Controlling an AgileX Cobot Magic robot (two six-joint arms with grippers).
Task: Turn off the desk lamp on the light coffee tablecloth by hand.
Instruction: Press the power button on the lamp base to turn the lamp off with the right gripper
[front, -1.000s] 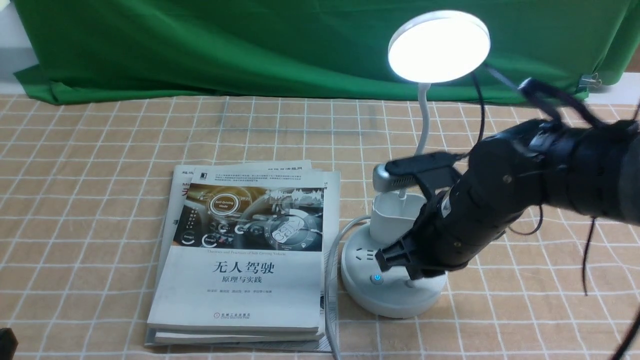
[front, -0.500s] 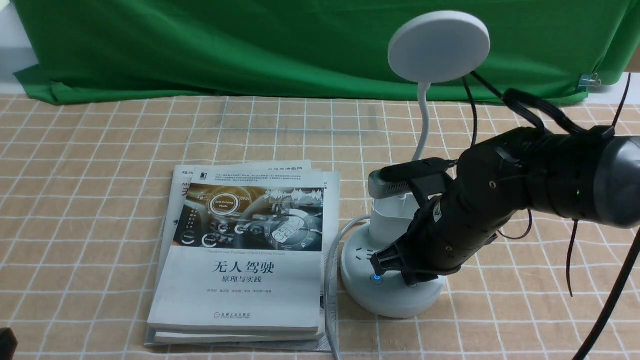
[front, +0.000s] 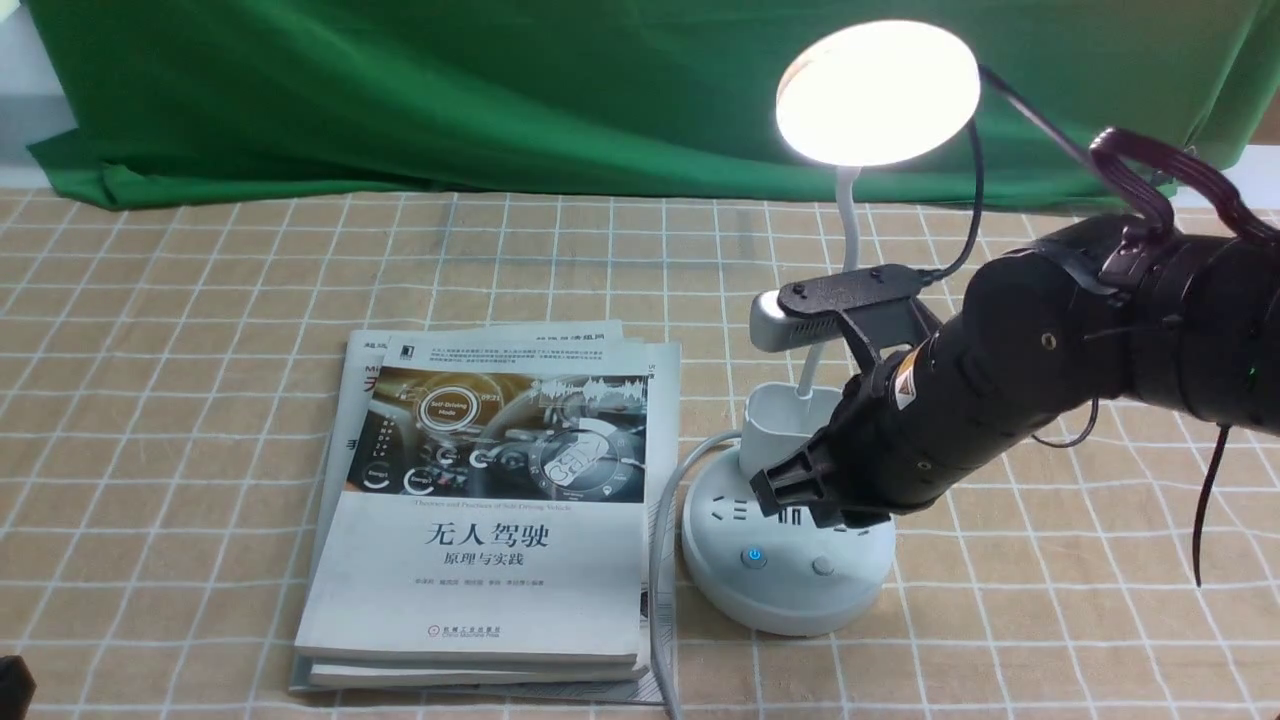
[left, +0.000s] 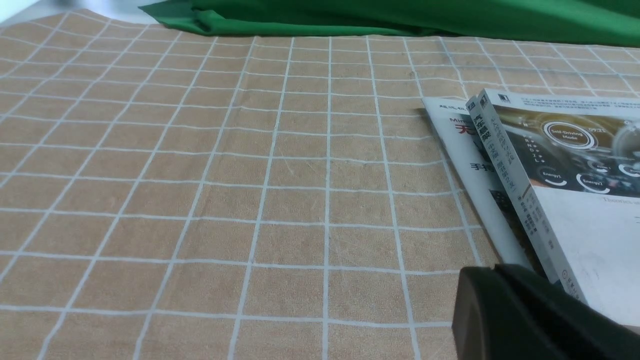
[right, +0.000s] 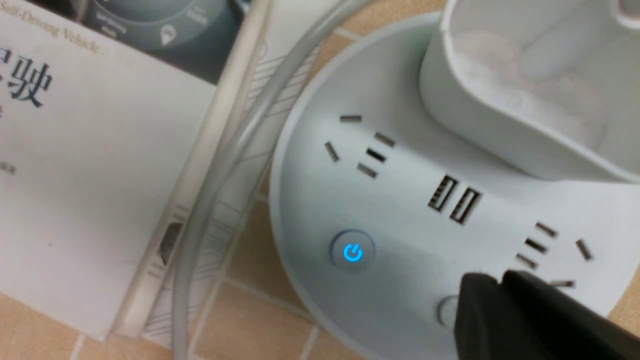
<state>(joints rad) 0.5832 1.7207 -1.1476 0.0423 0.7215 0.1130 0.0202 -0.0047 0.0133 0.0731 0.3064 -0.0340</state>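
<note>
The white desk lamp stands on the light coffee tablecloth (front: 200, 350) at the right. Its disc head (front: 878, 92) glows warm and lit. Its round base (front: 785, 600) shows a blue-lit power button (front: 754, 557) and a plain button (front: 823, 566). My right gripper (front: 810, 500) is shut and empty, hovering just above the base behind the plain button, not touching it. In the right wrist view its shut tip (right: 495, 285) partly covers the plain button (right: 446, 311), beside the blue button (right: 352, 252) and the cup holder (right: 525, 100). My left gripper (left: 494, 272) is shut and empty over the cloth.
A stack of books (front: 490, 500) lies left of the lamp base, also in the left wrist view (left: 575, 175). The lamp's grey cable (front: 662, 540) runs between the books and the base. A green backdrop cloth (front: 400, 90) hangs at the back.
The lamp glowed white a second ago and was dark half a second ago with my right gripper pressed low on the base. Now it glows warm and the gripper has lifted off the button.
</note>
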